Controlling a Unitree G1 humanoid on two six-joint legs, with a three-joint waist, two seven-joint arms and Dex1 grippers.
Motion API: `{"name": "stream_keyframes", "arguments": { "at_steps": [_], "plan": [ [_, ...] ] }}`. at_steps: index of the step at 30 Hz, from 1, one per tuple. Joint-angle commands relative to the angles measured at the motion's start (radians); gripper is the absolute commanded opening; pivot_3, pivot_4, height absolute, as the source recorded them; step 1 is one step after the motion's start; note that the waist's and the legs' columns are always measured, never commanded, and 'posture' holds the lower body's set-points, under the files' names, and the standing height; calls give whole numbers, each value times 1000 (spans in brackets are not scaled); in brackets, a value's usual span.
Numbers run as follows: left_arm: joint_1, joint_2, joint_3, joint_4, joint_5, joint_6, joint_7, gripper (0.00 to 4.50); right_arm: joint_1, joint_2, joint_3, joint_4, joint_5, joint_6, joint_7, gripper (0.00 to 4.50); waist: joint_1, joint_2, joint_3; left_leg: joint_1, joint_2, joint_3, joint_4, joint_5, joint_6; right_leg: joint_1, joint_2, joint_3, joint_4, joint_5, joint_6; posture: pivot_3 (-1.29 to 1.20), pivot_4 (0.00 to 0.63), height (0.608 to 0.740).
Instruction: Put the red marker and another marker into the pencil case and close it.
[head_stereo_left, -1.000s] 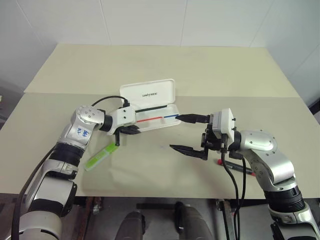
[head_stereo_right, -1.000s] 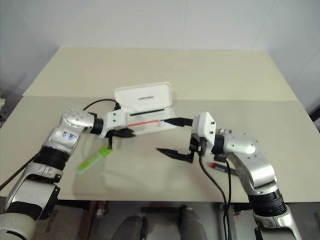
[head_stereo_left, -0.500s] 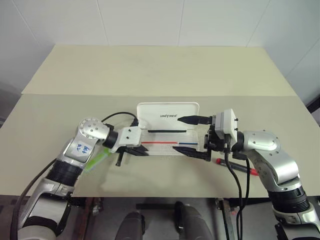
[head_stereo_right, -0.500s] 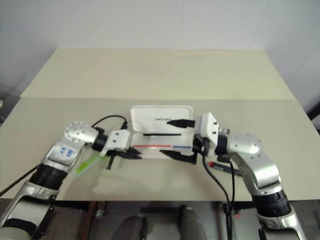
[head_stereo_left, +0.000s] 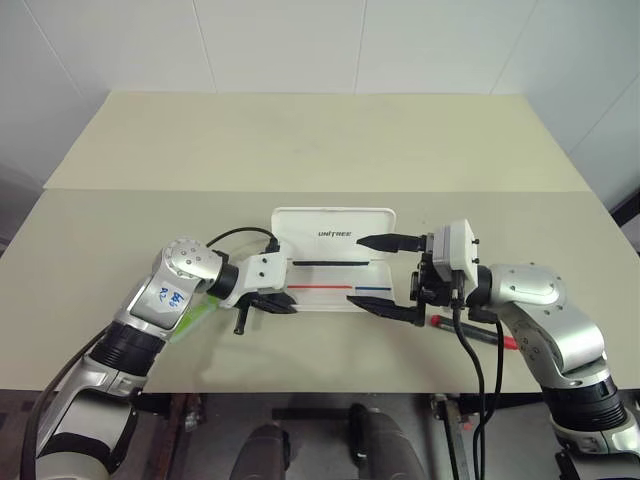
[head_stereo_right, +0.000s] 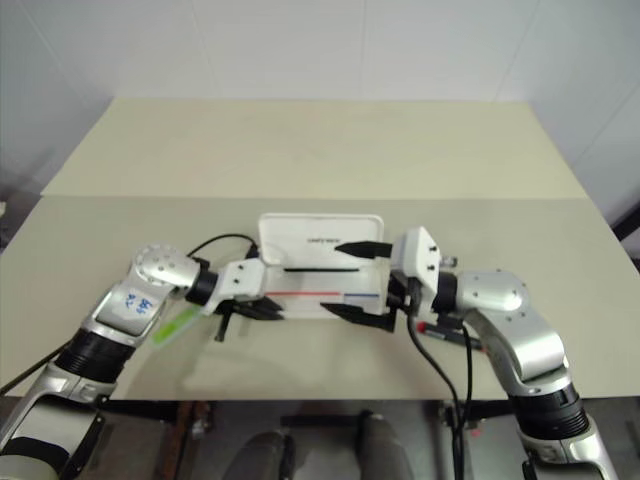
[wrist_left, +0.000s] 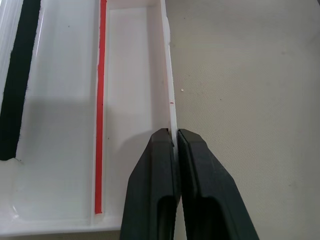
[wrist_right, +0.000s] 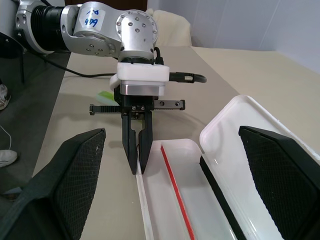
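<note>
my work surface is a pale beige tabletop (head_stereo_left: 320, 140), with a straight seam running across it just behind the open white hard-plastic pencil case (head_stereo_left: 335, 262) lying near its front edge. a light-green translucent highlighter (head_stereo_left: 196, 318) lies on it toward my left, a red-capped dark slim marker (head_stereo_left: 470, 331) toward my right.

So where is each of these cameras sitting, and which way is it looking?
Left and right eye views: on the head, looking forward and down over the table; both arms show, with the open pencil case between them.
Left wrist view: on the left wrist, looking along the left gripper, pinched on the case's front wall.
Right wrist view: on the right wrist, looking across the case at the left arm; the right gripper, wide open, frames it.
Shared: both wrist views show the case's red stripe and the left gripper.
</note>
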Motion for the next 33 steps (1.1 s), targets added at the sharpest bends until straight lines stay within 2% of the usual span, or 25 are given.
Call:
{"name": "stream_keyframes", "arguments": {
  "at_steps": [1,9,10,19,25,29,33],
  "plan": [
    [-3,6,-2,-9,5,34,19,1433,-2,-11,-37,-32,20,0,-6,4500,0,0,0,0,0,0,0,0,0,0,0,0,0,0,0,0,150,740],
    [-10,1,27,-86,-90,158,8,4226,-1,-5,-35,-30,17,1,-1,4500,3,0,0,0,0,0,0,0,1,0,0,0,0,0,0,0,150,740],
    [-7,6,28,-97,-100,169,3,4464,-1,-4,-34,-28,17,0,0,4500,3,0,0,0,0,0,0,0,1,0,0,0,0,0,0,0,150,740],
    [24,12,126,-169,-230,215,22,4464,17,5,-31,-15,20,-6,8,4500,3,0,0,-1,0,-1,0,0,1,0,0,0,-1,0,0,0,150,740],
    [71,16,240,-178,-338,144,9,4464,46,-21,-67,-26,46,22,13,4500,3,0,0,-1,0,-1,0,0,1,0,0,0,-1,0,0,0,150,740],
    [95,5,374,-113,-473,33,-76,4464,109,-119,-153,-32,79,59,44,4500,8,0,0,-1,0,-1,0,0,1,0,-1,-1,-2,0,0,0,150,740],
    [108,48,430,-52,-517,-5,-148,4464,206,-222,-242,-5,88,75,95,4500,7,0,0,-1,0,0,0,0,1,0,-1,-1,-2,0,0,0,150,740]
  ]
}}
